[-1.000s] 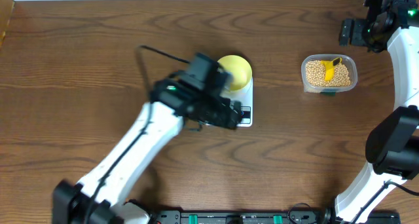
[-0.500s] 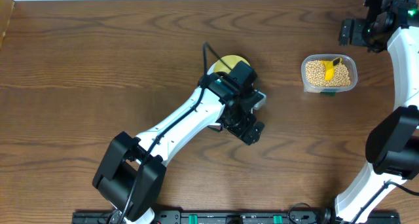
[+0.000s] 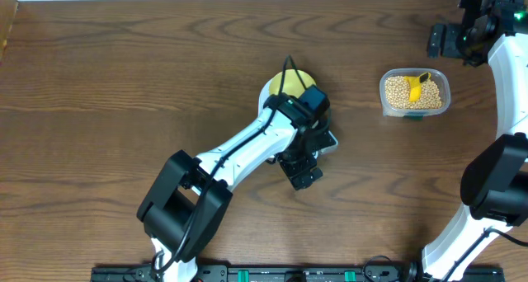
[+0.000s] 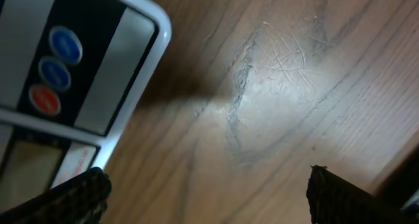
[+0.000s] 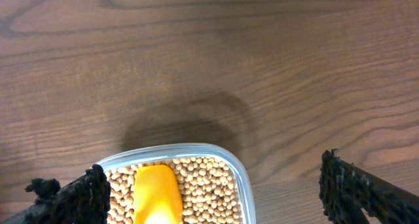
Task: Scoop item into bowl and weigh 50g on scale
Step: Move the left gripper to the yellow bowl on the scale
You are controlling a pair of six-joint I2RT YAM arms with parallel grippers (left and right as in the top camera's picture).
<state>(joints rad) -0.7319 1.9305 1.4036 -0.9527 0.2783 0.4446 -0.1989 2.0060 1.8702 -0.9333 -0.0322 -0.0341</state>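
The pale-yellow bowl (image 3: 299, 78) sits on the white scale (image 3: 329, 138) at the table's middle, both partly hidden by my left arm. My left gripper (image 3: 299, 171) is open and empty, low over bare wood just off the scale's front corner. In the left wrist view the scale's corner (image 4: 134, 73) shows round buttons and part of the screen, beside the gripper (image 4: 209, 198). The tan beans (image 3: 402, 93) fill a clear tub (image 3: 382, 91) with a yellow scoop (image 3: 420, 83) lying in them. My right gripper (image 3: 450, 41) is open, high beyond the tub. In its wrist view (image 5: 213, 181) it looks down on beans (image 5: 206, 185) and scoop (image 5: 157, 194).
The clear tub's rim (image 5: 236, 168) stands at the right of the table. The left arm's black cable (image 3: 285, 71) arches over the bowl. A black rail (image 3: 289, 274) runs along the front edge. Brown wood table (image 3: 99, 84) spreads to the left.
My left arm has swung right and toward the front, carrying its gripper off the scale to the wood by its corner. The right arm, tub and scoop have not moved.
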